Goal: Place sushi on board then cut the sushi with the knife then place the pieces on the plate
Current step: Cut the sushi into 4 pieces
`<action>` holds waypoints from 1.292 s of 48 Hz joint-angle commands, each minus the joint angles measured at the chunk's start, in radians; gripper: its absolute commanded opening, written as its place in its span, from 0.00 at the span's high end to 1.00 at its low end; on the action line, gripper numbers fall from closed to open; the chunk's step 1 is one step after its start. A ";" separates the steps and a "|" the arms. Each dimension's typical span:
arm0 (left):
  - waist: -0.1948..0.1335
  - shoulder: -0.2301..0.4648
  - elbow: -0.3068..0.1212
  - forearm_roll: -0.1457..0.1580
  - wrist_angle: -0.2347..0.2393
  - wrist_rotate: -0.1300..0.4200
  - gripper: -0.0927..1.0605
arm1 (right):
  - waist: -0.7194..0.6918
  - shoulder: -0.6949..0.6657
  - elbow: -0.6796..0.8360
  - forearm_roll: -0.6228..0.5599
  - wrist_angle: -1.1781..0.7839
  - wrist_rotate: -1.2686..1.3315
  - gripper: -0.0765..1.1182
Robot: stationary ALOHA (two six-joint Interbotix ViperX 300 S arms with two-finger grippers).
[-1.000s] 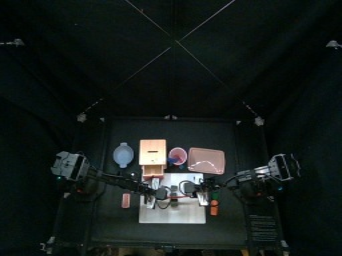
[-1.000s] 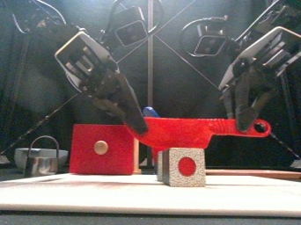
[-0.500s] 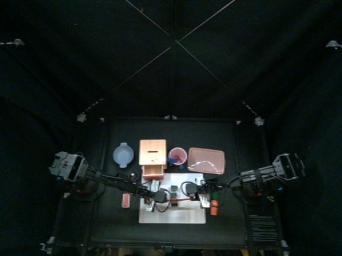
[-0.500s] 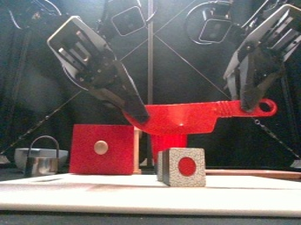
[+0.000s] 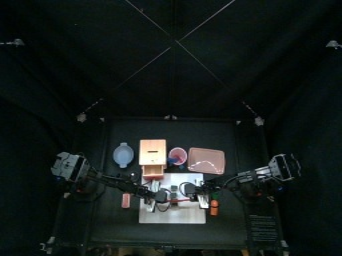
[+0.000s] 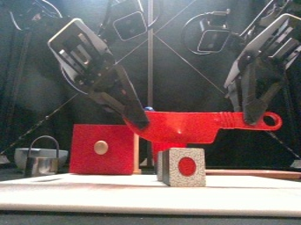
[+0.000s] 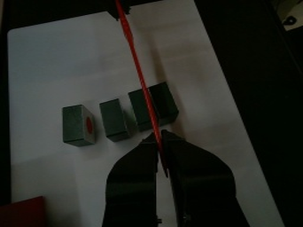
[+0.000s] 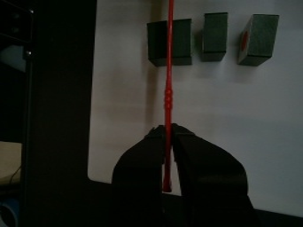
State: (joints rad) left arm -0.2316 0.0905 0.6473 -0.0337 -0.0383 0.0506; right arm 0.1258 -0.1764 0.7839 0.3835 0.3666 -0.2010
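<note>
As both arms hold it aloft, the red toy knife (image 6: 194, 125) hangs nearly level over the white cutting board (image 6: 70, 189). Its long axis runs left to right across the table, with the ring-ended handle pointing right and the blade pointing left. The blade's flat is upright, its broad part hanging below the spine.

The left gripper (image 6: 139, 123) is clenched on the blade's tip. The right gripper (image 6: 249, 116) is clenched on the handle just short of the ring.

Three dark green sushi pieces (image 7: 115, 119) lie on the board below the single knife. They stand slightly apart in a row running front to back, so the knife crosses the row at right angles, over an end piece. From the front, only the nearest piece shows fully, with its speckled, red-centred face. The blade's lowest part sits just above that piece's top, and contact cannot be judged.

Behind the board stand one blue-grey bowl (image 5: 123, 154), one wooden box (image 5: 152, 157), one red cup (image 5: 178, 155) and one pink tray (image 5: 206, 160). The box's red drawer front rises close behind the left gripper.
</note>
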 commanded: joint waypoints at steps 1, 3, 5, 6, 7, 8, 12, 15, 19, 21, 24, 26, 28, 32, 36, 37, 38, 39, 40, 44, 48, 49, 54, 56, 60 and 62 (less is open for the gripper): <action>-0.021 -0.012 -0.029 -0.008 -0.012 0.003 0.56 | 0.006 -0.012 -0.011 0.018 -0.008 -0.003 0.58; -0.023 -0.011 -0.029 -0.011 -0.012 0.003 0.56 | 0.009 -0.012 -0.009 0.017 -0.008 -0.003 0.58; -0.023 -0.009 -0.028 -0.014 -0.012 0.003 0.56 | 0.008 -0.011 -0.011 0.017 -0.011 -0.003 0.58; -0.023 -0.008 -0.028 -0.015 -0.012 0.003 0.56 | 0.008 -0.011 -0.009 0.015 -0.012 -0.003 0.58; -0.023 -0.006 -0.028 -0.017 -0.012 0.003 0.56 | 0.008 -0.011 -0.011 0.014 -0.014 -0.003 0.58; -0.023 -0.006 -0.028 -0.017 -0.012 0.003 0.56 | 0.008 -0.012 -0.011 0.014 -0.015 -0.003 0.58; -0.023 0.002 -0.028 -0.017 -0.012 0.003 0.56 | 0.003 -0.012 -0.011 0.011 -0.026 -0.003 0.58; -0.023 0.005 -0.028 -0.018 -0.012 0.003 0.56 | 0.003 -0.012 -0.012 0.009 -0.032 -0.005 0.58; -0.023 0.006 -0.029 -0.018 -0.012 0.003 0.56 | 0.002 -0.012 -0.014 0.003 -0.037 -0.005 0.58; -0.023 0.006 -0.029 -0.018 -0.012 0.005 0.56 | 0.002 -0.011 -0.012 -0.003 -0.035 -0.005 0.58; -0.023 0.009 -0.029 -0.018 -0.012 0.003 0.56 | 0.002 -0.011 -0.014 -0.009 -0.037 -0.005 0.58; -0.023 0.009 -0.029 -0.018 -0.012 0.003 0.56 | 0.002 -0.011 -0.014 -0.011 -0.035 -0.005 0.58; -0.023 0.011 -0.028 -0.017 -0.012 0.003 0.56 | 0.000 -0.012 -0.014 -0.015 -0.037 -0.005 0.58; -0.023 0.012 -0.028 -0.018 -0.012 0.003 0.56 | 0.000 -0.011 -0.014 -0.018 -0.038 -0.005 0.58; -0.023 0.017 -0.028 -0.018 -0.012 0.003 0.56 | -0.003 -0.011 -0.015 -0.023 -0.044 -0.005 0.58; -0.023 0.017 -0.028 -0.018 -0.012 0.003 0.56 | -0.005 -0.011 -0.015 -0.025 -0.046 -0.005 0.58; -0.023 0.017 -0.028 -0.017 -0.012 0.003 0.56 | -0.005 -0.011 -0.015 -0.028 -0.048 -0.005 0.58; -0.023 0.017 -0.028 -0.018 -0.012 0.003 0.56 | -0.006 -0.011 -0.015 -0.029 -0.049 -0.005 0.58; -0.023 0.017 -0.028 -0.017 -0.012 0.005 0.56 | -0.008 -0.011 -0.015 -0.032 -0.051 -0.005 0.58; -0.023 0.015 -0.028 -0.017 -0.012 0.005 0.56 | -0.009 -0.011 -0.015 -0.034 -0.055 -0.005 0.58; -0.023 0.012 -0.025 -0.017 -0.012 0.005 0.56 | -0.009 -0.011 -0.017 -0.034 -0.055 -0.005 0.58; -0.023 0.012 -0.025 -0.017 -0.012 0.005 0.56 | -0.008 -0.011 -0.015 -0.034 -0.055 -0.005 0.58; -0.021 0.015 -0.026 -0.015 -0.012 0.005 0.56 | -0.008 -0.008 -0.014 -0.034 -0.055 -0.005 0.58; -0.021 0.017 -0.025 -0.015 -0.012 0.005 0.56 | -0.008 -0.005 -0.012 -0.032 -0.055 -0.005 0.58; -0.021 0.021 -0.023 -0.018 -0.012 0.005 0.56 | -0.006 0.006 -0.009 -0.028 -0.055 -0.005 0.58; -0.021 0.025 -0.023 -0.018 -0.012 0.005 0.56 | -0.003 0.017 -0.009 -0.026 -0.055 -0.003 0.58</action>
State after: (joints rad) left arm -0.2470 0.1212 0.6473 -0.0537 -0.0399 0.0506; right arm 0.1289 -0.1565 0.7854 0.3543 0.3252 -0.2010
